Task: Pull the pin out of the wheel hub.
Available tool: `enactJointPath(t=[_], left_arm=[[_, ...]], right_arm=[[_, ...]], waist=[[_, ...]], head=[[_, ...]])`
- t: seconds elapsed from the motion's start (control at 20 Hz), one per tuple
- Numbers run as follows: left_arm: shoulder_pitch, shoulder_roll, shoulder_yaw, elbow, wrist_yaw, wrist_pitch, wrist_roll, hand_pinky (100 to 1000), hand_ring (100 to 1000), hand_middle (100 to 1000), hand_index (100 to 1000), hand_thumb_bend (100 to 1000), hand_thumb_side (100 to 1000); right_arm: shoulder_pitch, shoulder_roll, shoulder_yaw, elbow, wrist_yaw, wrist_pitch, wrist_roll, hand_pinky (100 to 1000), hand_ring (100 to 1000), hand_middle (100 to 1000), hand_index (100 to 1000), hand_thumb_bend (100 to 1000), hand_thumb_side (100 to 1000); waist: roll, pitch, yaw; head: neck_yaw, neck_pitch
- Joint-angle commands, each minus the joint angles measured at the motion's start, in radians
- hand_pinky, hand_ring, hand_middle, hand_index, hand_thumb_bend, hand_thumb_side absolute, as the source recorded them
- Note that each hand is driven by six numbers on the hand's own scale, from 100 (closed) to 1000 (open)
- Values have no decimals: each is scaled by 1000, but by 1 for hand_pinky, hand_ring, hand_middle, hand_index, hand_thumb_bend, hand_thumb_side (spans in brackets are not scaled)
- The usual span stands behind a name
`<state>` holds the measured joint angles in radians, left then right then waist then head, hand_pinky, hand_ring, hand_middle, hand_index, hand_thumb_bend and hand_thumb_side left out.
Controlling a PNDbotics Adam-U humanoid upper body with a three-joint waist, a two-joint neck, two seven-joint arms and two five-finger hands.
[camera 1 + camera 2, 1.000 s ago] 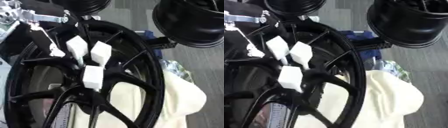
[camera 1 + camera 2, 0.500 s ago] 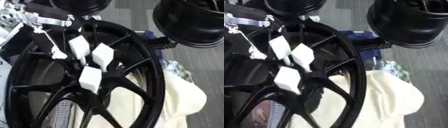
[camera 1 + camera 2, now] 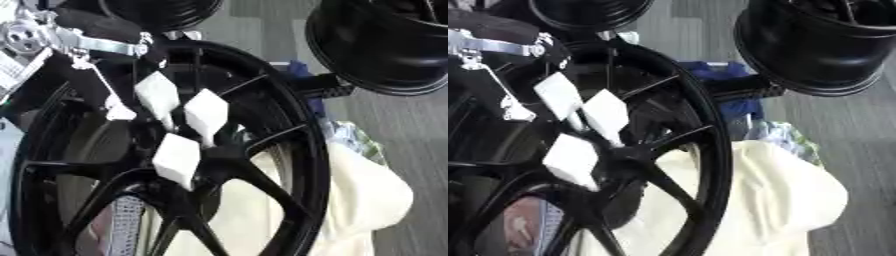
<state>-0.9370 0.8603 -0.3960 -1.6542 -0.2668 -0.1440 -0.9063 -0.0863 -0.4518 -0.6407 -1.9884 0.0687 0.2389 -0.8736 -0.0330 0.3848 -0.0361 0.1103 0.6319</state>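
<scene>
Currently left hand (image 3: 171, 117) over upper left of wheel, short of hub (image 3: 262, 165), three white blocks on pegs at spoke junction. Pegs visible under blocks, not pinched. Right hand not visible. My plan: pull straight out along hub axis, no twisting, keep wrist clear of spokes. Cream cloth (image 3: 772, 200) beside rim, second wheel (image 3: 815, 45) beyond hub, both out of path.
</scene>
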Motion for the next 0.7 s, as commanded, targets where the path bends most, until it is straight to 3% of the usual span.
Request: enactJointPath(t=[0.05,0.2,0.45,0.7], left_arm=[[-21,13,16,-5,16,3,-1,825,704,608,716,271,175],[-24,12,19,-11,31,7,1,811,679,568,691,249,150],[-24,9,19,-10,58,34,31,763,586,404,609,159,100],[-28,7,22,-11,93,71,80,731,548,362,566,207,100]], right_arm=[[2,-19,-14,-12,-3,30,-33,416,603,639,800,404,286],[2,-20,-13,-12,-3,29,-33,416,603,639,800,406,285],[3,-18,-13,-12,-5,29,-33,415,603,638,800,409,285],[4,-18,-14,-12,-4,27,-33,416,603,638,800,411,284]], waist=[[-2,-22,-1],[-1,-22,1],[-2,-24,2],[-2,-27,4]], head=[[1,-6],[0,-4],[-1,-4],[-2,-3]])
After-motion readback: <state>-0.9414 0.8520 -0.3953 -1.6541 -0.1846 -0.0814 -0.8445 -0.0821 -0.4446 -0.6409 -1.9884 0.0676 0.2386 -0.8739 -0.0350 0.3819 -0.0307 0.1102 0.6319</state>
